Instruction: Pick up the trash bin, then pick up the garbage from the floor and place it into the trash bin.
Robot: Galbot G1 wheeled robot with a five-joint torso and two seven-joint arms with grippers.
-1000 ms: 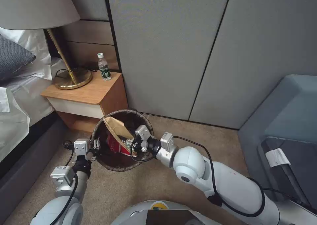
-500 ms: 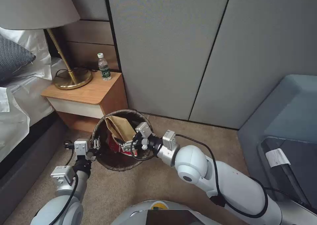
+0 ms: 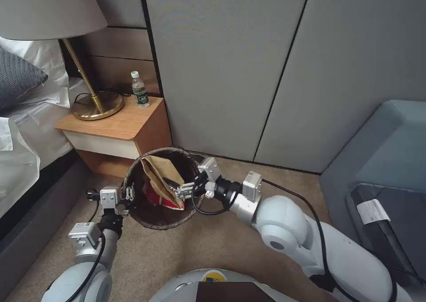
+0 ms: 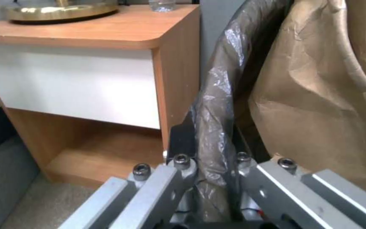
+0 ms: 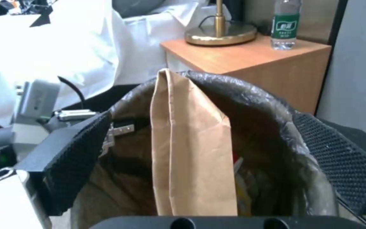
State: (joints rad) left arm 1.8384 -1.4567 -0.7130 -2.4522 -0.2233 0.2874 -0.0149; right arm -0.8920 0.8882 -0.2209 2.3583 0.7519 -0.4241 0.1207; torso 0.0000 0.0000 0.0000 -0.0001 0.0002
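Trash bin sits on the carpet just beside the wooden table, its dark brown bag folded over the rim. The left tool is at the bin's near-left edge with its jaws closed on the lined rim — in the left wrist view the crinkled plastic runs up between the two metal fingers.

Inside the bin a tan paper bag stands tilted, its top poking above the rim, and red-and-white packets lie under it. The right tool reaches over the bin's right side, jaws spread apart and holding nothing; in the right wrist view its two black textured pads stand wide on either side of the paper bag, clear of it.

On the table stand a brass lamp base and a small water bottle. A bed lies to the left, grey wall panels behind.
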